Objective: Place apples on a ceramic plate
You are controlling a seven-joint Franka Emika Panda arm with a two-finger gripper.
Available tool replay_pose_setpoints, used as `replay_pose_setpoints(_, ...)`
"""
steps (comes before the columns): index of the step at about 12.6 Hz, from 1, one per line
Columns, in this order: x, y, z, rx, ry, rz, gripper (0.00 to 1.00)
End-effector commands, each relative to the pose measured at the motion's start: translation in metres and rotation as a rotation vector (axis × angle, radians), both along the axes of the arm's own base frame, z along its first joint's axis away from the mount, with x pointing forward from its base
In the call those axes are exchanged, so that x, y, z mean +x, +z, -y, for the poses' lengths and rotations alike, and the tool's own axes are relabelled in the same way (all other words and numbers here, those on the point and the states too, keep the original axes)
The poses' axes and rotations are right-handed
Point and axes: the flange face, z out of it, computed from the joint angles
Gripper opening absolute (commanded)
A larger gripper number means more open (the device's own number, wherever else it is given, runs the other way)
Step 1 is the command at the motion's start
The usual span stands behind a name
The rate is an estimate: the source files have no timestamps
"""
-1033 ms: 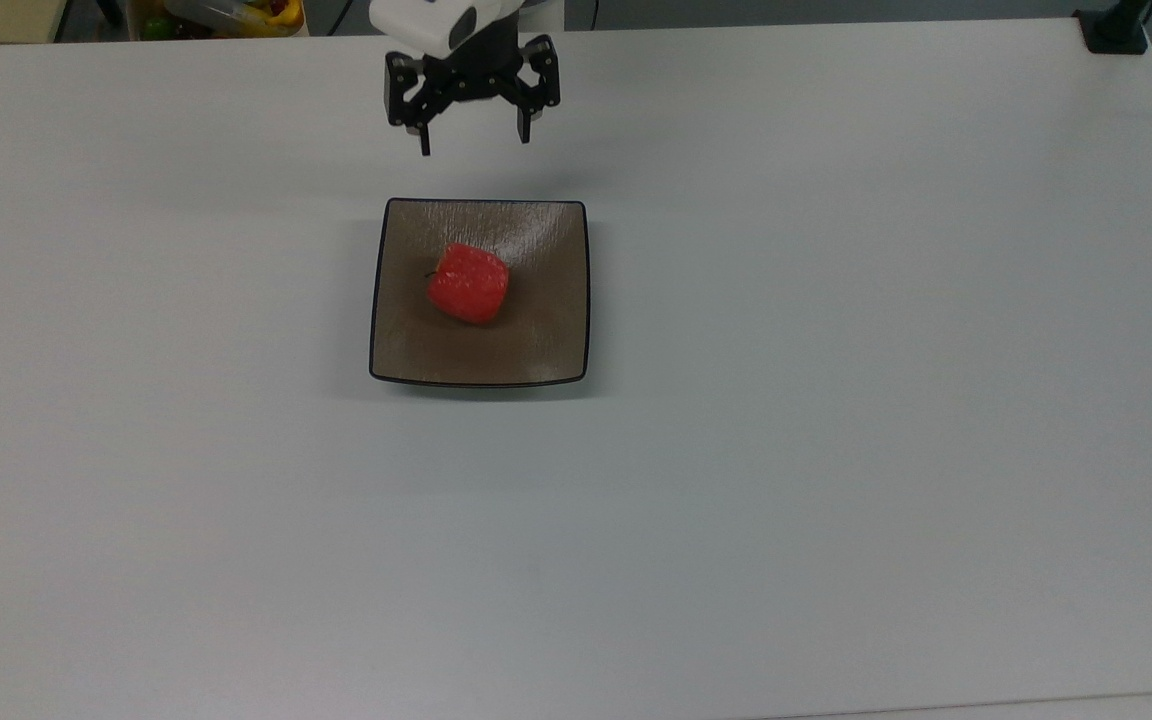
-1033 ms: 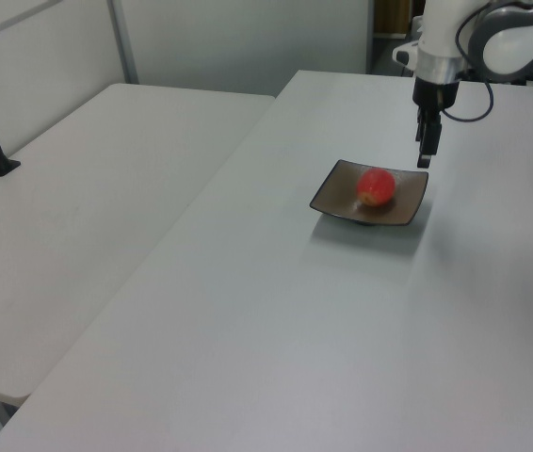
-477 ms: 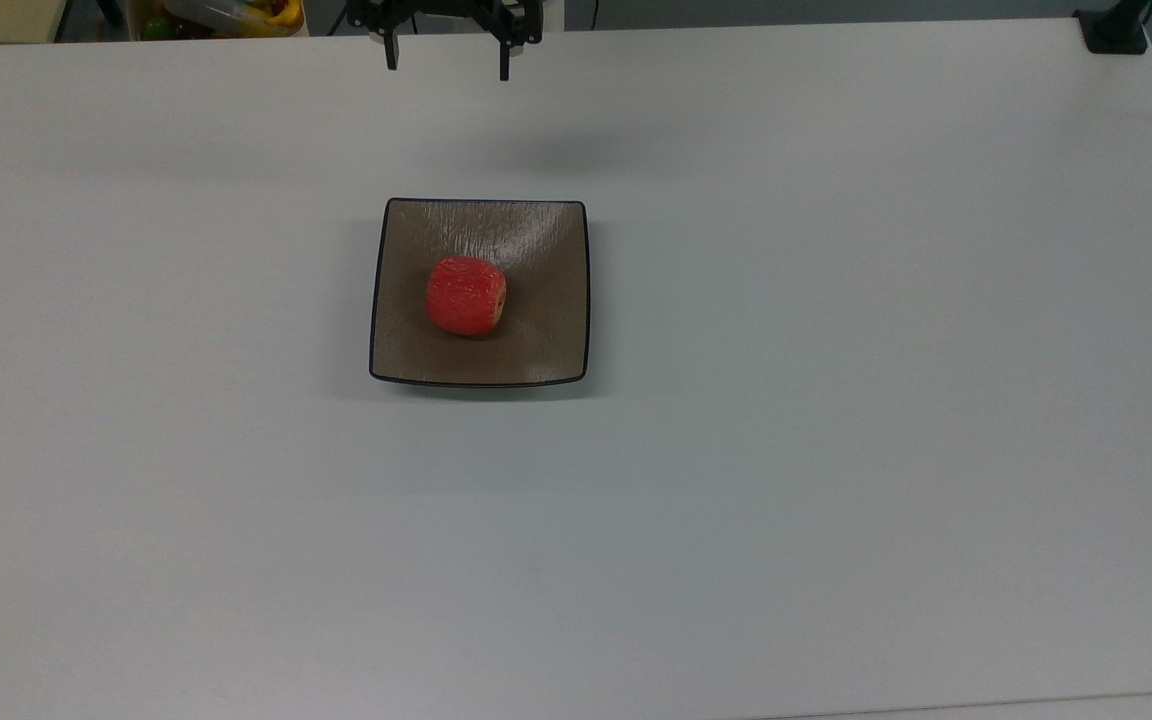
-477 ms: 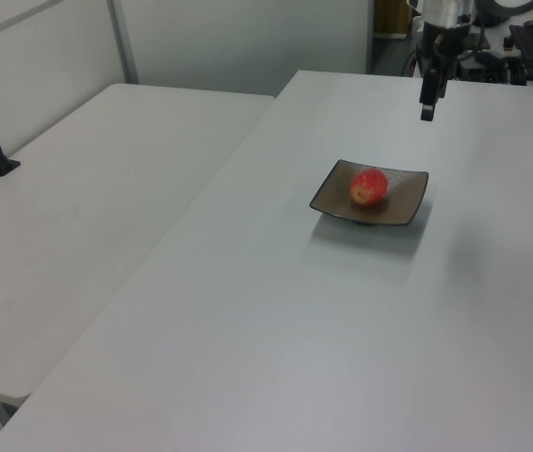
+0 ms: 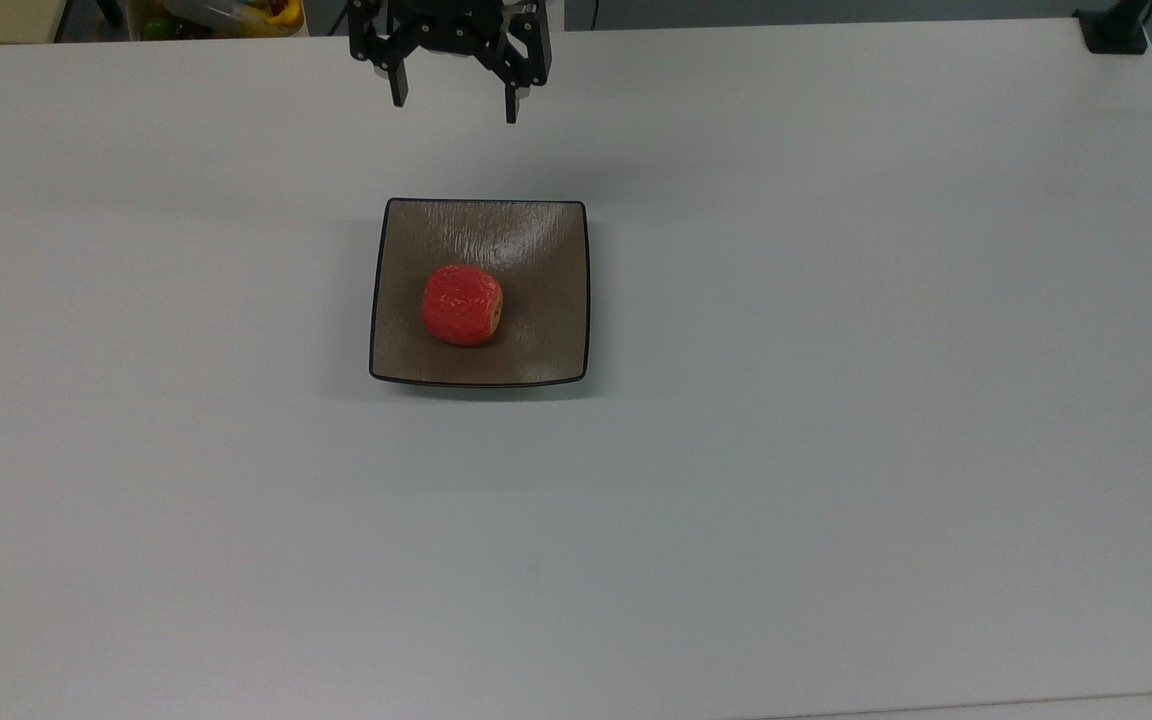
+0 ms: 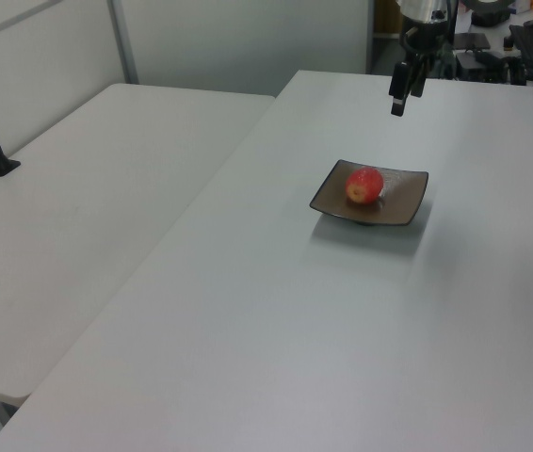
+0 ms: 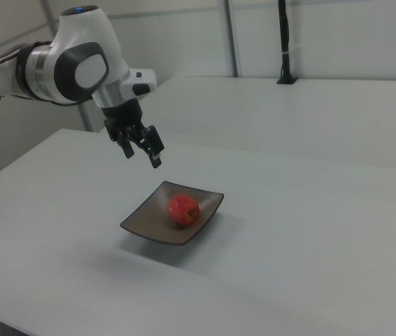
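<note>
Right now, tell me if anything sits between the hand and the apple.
Nothing visible does. The open hand hangs above the table beyond the plate; the apple lies uncovered on it.

Light: even and soft over my white table (image 5: 836, 400), fairly bright, seemingly from overhead.
Shadows: a faint, blurred one under my gripper (image 5: 453, 105); a thin dark edge along the ceramic plate (image 5: 546, 350) at its near side in the top view.
Glare: a pale sheen on the plate's far half.
Focus: slightly soft and grainy; the apple (image 5: 462, 305) keeps little skin detail.
</note>
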Motion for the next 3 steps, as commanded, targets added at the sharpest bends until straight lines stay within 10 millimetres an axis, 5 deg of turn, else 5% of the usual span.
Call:
replay_pose_setpoints(1,0.0019,0.0023,0.0018,0.019,-0.005,0.000,1.00)
replay_pose_setpoints(3,0.0005,0.0003,0.0020,0.015,0.012,-0.014,1.00)
